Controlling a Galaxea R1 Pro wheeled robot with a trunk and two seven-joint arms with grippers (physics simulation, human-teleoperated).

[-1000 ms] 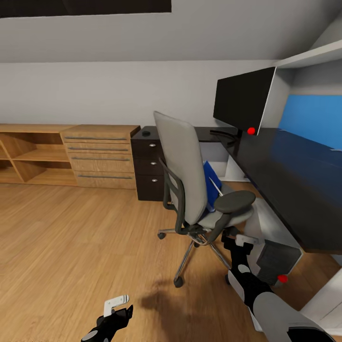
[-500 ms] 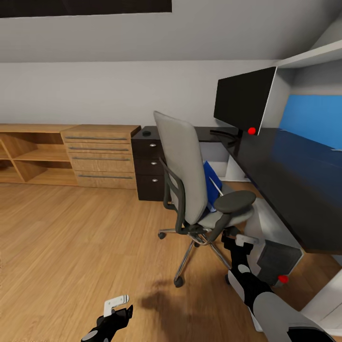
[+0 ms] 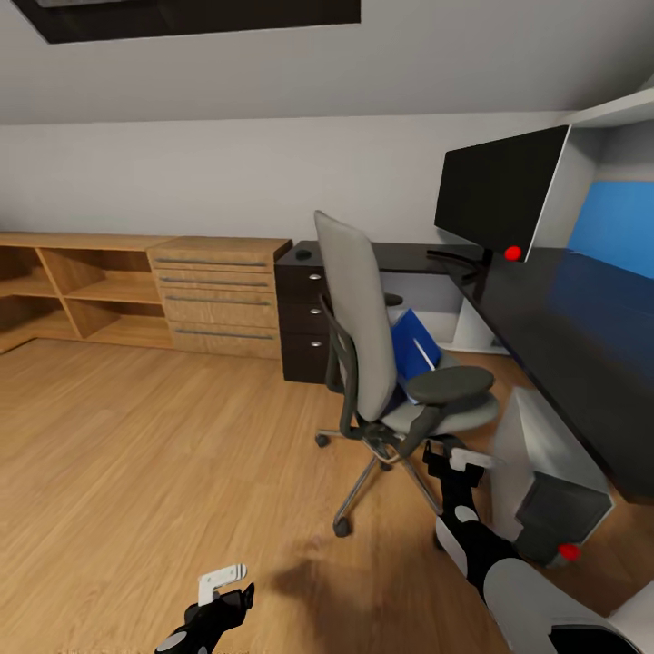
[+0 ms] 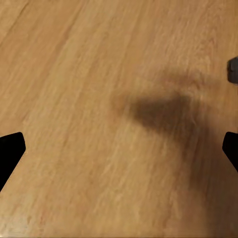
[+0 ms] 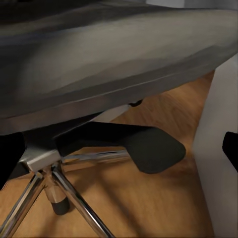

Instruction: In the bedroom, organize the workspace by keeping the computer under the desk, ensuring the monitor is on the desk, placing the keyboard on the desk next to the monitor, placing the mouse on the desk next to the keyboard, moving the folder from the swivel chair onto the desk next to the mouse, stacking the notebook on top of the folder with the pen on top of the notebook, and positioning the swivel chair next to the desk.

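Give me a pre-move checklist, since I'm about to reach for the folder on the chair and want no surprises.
1. Folder reachable: ok, it leans on the swivel chair seat against the backrest.
2. Pen location: cannot tell, a thin pale stick lies across the folder.
3. Right gripper free: ok, jaws apart and empty, low beside the chair seat.
4. Left gripper free: ok, jaws apart over bare floor.
5. Desk landing spot: ok, the dark top beside the monitor is bare.
6. Keyboard and notebook located: cannot tell.
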